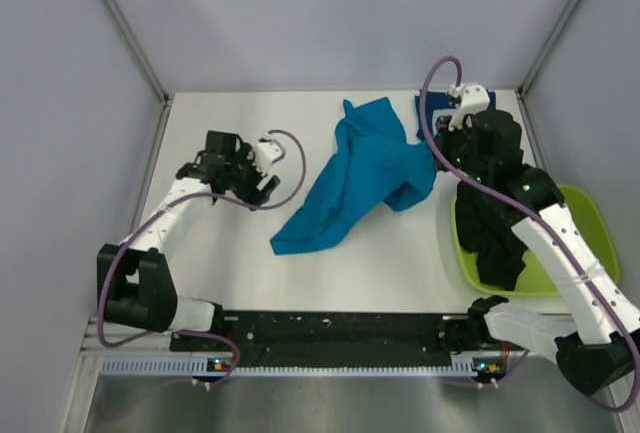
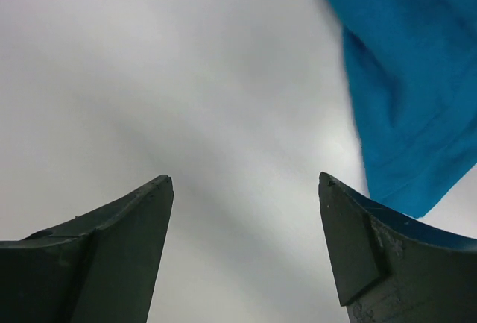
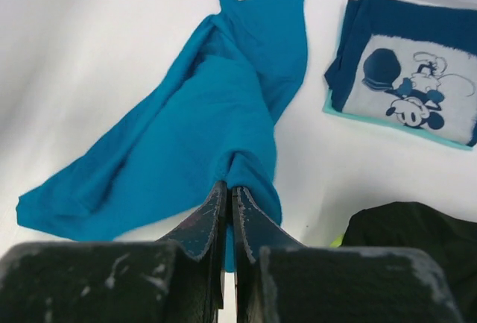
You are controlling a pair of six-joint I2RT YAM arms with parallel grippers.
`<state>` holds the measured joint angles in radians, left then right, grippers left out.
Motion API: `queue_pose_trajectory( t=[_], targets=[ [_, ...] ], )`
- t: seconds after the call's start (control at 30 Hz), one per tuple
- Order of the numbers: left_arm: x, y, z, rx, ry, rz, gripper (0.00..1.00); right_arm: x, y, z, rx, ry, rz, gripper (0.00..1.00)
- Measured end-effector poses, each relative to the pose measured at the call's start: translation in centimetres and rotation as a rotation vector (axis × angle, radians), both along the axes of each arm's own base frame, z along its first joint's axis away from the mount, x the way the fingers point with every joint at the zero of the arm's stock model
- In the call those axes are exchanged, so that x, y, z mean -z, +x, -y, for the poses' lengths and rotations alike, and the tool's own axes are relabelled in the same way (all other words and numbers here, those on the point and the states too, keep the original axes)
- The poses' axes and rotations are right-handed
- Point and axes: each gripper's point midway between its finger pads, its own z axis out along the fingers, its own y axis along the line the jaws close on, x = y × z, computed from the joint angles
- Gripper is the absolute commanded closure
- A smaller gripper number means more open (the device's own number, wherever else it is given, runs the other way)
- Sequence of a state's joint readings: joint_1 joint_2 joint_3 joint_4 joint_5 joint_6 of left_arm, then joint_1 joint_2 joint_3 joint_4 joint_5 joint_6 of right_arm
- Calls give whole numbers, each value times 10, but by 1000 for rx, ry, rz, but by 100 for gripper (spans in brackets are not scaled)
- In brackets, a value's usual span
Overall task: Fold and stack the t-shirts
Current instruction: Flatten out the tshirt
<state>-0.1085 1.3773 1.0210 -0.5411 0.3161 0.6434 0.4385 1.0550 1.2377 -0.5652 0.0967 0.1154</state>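
Note:
The teal-blue t-shirt (image 1: 358,177) lies crumpled across the table's middle, its right edge lifted. My right gripper (image 3: 228,186) is shut on a pinch of that teal shirt (image 3: 201,121); in the top view this gripper (image 1: 437,165) sits at the shirt's right edge. The navy t-shirt with the white cartoon print (image 3: 406,77) lies folded at the back right, partly hidden by my right arm in the top view (image 1: 428,105). The black t-shirt (image 1: 495,233) is bunched in the basin. My left gripper (image 1: 270,181) is open and empty, left of the teal shirt (image 2: 410,84).
The lime-green plastic basin (image 1: 585,215) stands at the right edge under my right arm. Grey enclosure walls ring the white table (image 1: 230,263). A black rail (image 1: 340,331) runs along the near edge.

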Motion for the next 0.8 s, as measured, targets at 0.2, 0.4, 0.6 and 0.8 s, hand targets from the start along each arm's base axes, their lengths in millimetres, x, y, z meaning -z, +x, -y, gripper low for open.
queue_pose_trajectory(
  t=[0.2, 0.4, 0.6, 0.8],
  targets=[
    [4, -11, 95, 169, -82, -76, 36, 60, 0, -14, -64, -9, -164, 100],
    [6, 7, 160, 200, -163, -158, 31, 130, -18, -6, -33, -52, -340, 100],
    [50, -32, 232, 302, -107, -288, 24, 142, -24, 4, 9, -63, -365, 100],
    [101, -26, 242, 248, 36, -336, 88, 131, -23, 10, 29, -56, -327, 100]
  ],
)
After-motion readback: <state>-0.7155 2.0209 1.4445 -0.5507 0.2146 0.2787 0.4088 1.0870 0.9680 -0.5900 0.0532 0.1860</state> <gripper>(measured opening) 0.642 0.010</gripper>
